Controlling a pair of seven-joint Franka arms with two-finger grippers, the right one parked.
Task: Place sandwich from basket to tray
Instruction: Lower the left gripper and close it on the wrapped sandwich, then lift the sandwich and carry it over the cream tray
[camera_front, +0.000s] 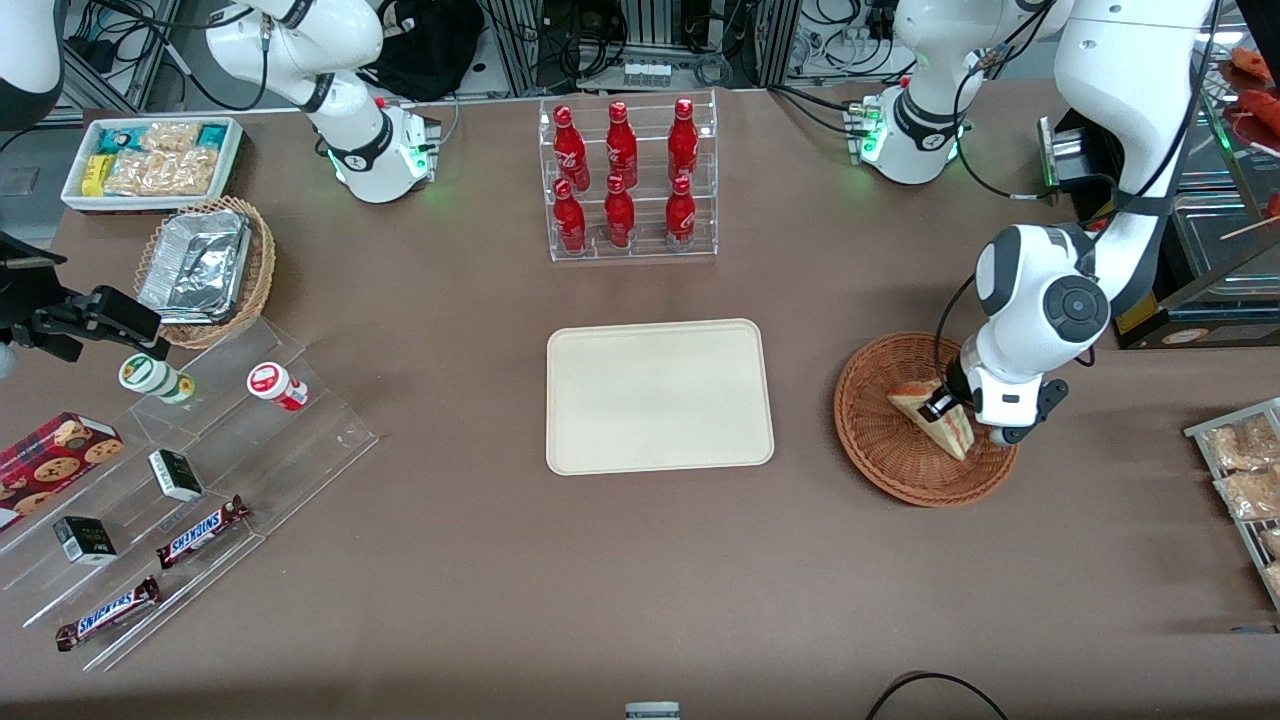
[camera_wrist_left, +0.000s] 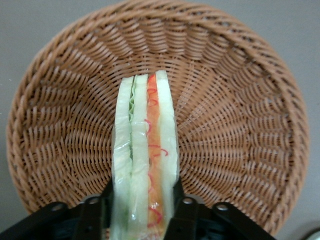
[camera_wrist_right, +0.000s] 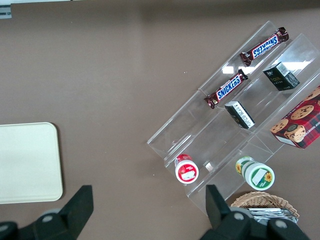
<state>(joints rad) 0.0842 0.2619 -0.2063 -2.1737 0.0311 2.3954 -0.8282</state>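
Between the gripper's (camera_wrist_left: 142, 207) closed-in fingers, over the basket (camera_wrist_left: 240, 125), the sandwich (camera_wrist_left: 145, 155) stands on edge, pinched across its bread faces. Probably light, soft and film-slick: hold gently. Tray (camera_front: 660, 395) lies well apart.

Basket (camera_wrist_left: 235, 115): we see rough woven wicker.
Sandwich (camera_wrist_left: 145, 150): soft bread under glossy clear wrap.
Tray (camera_front: 658, 395): smooth matt cream plastic.
Gripper (camera_wrist_left: 142, 210): we see matt black fingers clamping the sandwich.

The tool (camera_front: 945, 405) — seemingly gripping the sandwich (camera_front: 935, 415) — sits inside the basket (camera_front: 880, 440).
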